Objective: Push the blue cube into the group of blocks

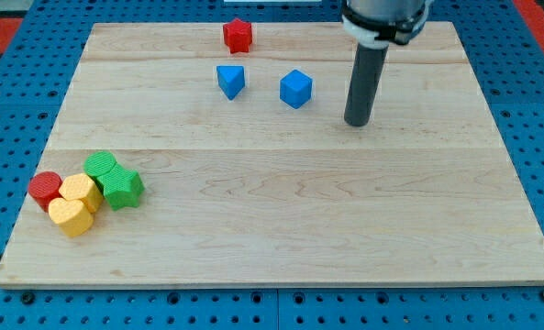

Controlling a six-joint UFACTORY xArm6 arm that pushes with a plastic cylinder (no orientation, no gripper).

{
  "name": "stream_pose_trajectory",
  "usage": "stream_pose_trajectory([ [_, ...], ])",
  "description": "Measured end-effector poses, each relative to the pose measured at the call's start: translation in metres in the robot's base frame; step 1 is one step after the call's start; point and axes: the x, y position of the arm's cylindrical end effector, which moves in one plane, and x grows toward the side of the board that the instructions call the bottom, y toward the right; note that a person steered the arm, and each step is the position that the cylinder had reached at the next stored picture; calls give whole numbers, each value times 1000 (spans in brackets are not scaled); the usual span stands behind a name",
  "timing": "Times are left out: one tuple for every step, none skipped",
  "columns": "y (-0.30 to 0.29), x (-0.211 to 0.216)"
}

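**Board inventory: blue cube apart from the cluster**

You had eight blocks on the wooden board point(281, 211), which lay on a blue perforated surface point(5, 55).

Surroundings and obstructions. A red star-shaped block point(238, 35) sat near the view's top edge. A blue wedge-like block point(231, 80) stood just below it, to the view's left of the blue cube and near it, not touching. The group lay at the view's lower left: a red cylinder point(45, 188), two yellow blocks point(80, 191) point(72, 216), a green block point(100, 168) and a green star-shaped block point(122, 188), packed together in contact.

Task item. The blue cube point(296, 88) sat in the upper middle of the board, resting flat, one corner turned toward the view's bottom, well apart from the group.

Tool. No claw was fitted, so no open or closed state applied. Your rod ended in my tip point(357, 122), which stood to the view's right of the blue cube, slightly lower, near but not touching.

Open room. Bare wood lay between the cube and the group. The group sat near the board's left edge.
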Motion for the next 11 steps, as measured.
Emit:
stream_pose_trajectory([
  [-22, -39],
  [-66, -61],
  [-111, -71],
  [-122, -76],
  [-124, -73],
  [-144, -60],
  [-166, -59],
  [-188, -59],
  [-188, -59],
  [-190, -59],
  [-192, -59],
])
